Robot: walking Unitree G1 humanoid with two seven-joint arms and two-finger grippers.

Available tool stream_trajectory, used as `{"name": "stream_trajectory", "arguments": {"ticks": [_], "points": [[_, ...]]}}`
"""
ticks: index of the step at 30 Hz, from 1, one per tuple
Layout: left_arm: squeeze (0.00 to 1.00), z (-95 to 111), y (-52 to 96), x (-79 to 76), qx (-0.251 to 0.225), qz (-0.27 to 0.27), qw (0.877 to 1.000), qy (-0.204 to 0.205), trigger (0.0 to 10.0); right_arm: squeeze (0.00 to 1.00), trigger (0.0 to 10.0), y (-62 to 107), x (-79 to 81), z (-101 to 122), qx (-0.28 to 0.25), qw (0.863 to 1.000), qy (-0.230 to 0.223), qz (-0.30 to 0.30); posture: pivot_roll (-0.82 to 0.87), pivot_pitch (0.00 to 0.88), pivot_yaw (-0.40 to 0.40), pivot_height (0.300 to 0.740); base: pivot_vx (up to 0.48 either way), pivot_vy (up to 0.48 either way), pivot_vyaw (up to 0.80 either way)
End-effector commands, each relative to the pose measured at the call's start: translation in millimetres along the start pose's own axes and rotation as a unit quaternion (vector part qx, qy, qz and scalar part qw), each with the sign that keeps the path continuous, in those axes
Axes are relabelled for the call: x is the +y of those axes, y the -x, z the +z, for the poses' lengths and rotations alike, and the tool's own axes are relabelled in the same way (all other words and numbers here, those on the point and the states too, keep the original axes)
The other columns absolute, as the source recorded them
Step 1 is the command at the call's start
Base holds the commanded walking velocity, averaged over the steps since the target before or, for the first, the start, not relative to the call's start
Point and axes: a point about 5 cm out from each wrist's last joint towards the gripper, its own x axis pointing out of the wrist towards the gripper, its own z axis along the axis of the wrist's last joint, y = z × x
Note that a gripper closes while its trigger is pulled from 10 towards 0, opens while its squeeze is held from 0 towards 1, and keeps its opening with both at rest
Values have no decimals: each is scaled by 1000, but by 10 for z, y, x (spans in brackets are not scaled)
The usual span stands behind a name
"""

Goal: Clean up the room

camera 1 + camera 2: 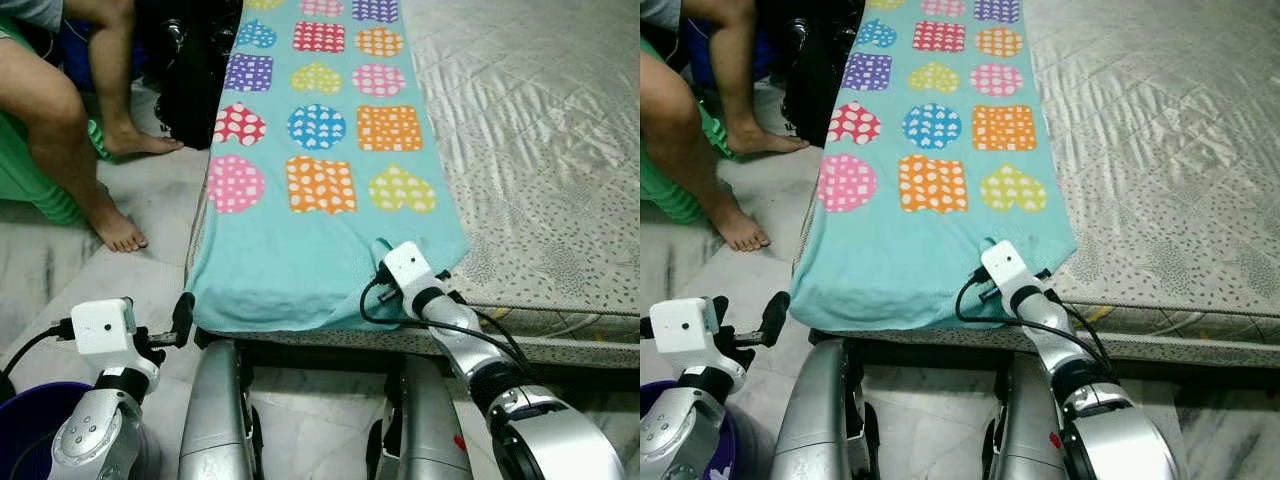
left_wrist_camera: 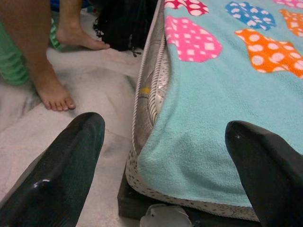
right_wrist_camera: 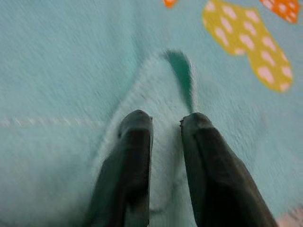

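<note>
Blanket (image 1: 320,150) spread flat along the mattress (image 1: 530,130), teal fleece, soft and fuzzy looking, printed with rows of spotted hearts, squares and circles in pink, orange, yellow, blue and purple. Near hem hanging a bit over the mattress edge at about 6 o'clock in the head views

Right gripper (image 3: 165,125) planted on the blanket's near right corner, around 5 o'clock of the fabric, with a small ridge of fleece bunched up between the two black fingers (image 3: 135,156). Fingers drawn close together but not pinching that fold, a darker teal crease rising just beyond the tips toward 12 o'clock. Yellow spotted heart (image 3: 248,45) sitting off at roughly 1 o'clock from the tips in the wrist view

Left gripper (image 2: 165,156) hovering off the near left corner, about 7 o'clock of the blanket, fingers (image 2: 61,175) spread wide with nothing between them, not touching the fabric. Corner of the fleece draped over the piped mattress edge right in front of it

Mattress itself pale grey, quilted on top with a wavy stitched sheen, speckled pattern along the side band. Floor (image 1: 150,200) whitish marble-type tile. Person's bare legs and feet (image 1: 115,225) at 10 o'clock, resting on the tile near something black (image 1: 195,70) by the bed. Purple bin rim (image 1: 25,420) down at 8 o'clock beside the left arm
</note>
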Motion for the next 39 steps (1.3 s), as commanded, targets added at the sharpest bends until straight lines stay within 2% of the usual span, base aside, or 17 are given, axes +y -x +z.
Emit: {"name": "stream_trajectory", "arguments": {"ticks": [1, 9, 10, 11, 12, 16, 29, 34, 39], "points": [[0, -64, 16, 1, 12, 4, 1000, -1, 10000, 1000, 10000, 16, -47, -29, 3, 1000, 8, -23, 139, 206, -18, 545, 0, 0, 0], [0, -44, -3, 17, 10, 2, 1000, -3, 10000, 996, 10000, -20, -11, 48, -6, 1000, 16, -23, 140, 208, -13, 545, 0, 0, 0], [0, -41, -1, 21, 9, 3, 1000, -4, 10000, 314, 10000, -23, -7, 53, -6, 1000, 18, -22, 145, 209, -14, 545, 0, 0, 0], [0, -41, -1, 21, 9, 3, 1000, -4, 10000, 314, 10000, -23, -7, 53, -6, 1000, 18, -22, 145, 209, -14, 545, 0, 0, 0], [0, -43, 6, 22, 10, 4, 1000, -4, 10000, 0, 10000, -29, -2, 57, -4, 1000, 20, -21, 146, 211, -14, 545, 0, 0, 0], [0, -50, 12, 8, 10, 3, 1000, -3, 10000, 0, 10000, -35, 1, 54, 2, 999, 36, -25, 146, 211, -14, 545, 0, 0, 0], [0, -26, 30, 21, 9, 5, 1000, -5, 10000, 0, 10000, -117, 3, 178, 12, 998, 38, -50, 169, 221, -14, 545, 0, 0, 0], [0, -30, 48, 21, 10, 6, 1000, -5, 10000, 0, 10000, -106, 17, 140, 19, 997, 47, -50, 170, 227, -13, 545, 0, 0, 0], [0, -22, 39, -83, 16, -27, 999, 12, 10000, 0, 10000, -86, 34, 70, 37, 997, 42, -59, 178, 233, -6, 545, 0, 0, 0]]}}
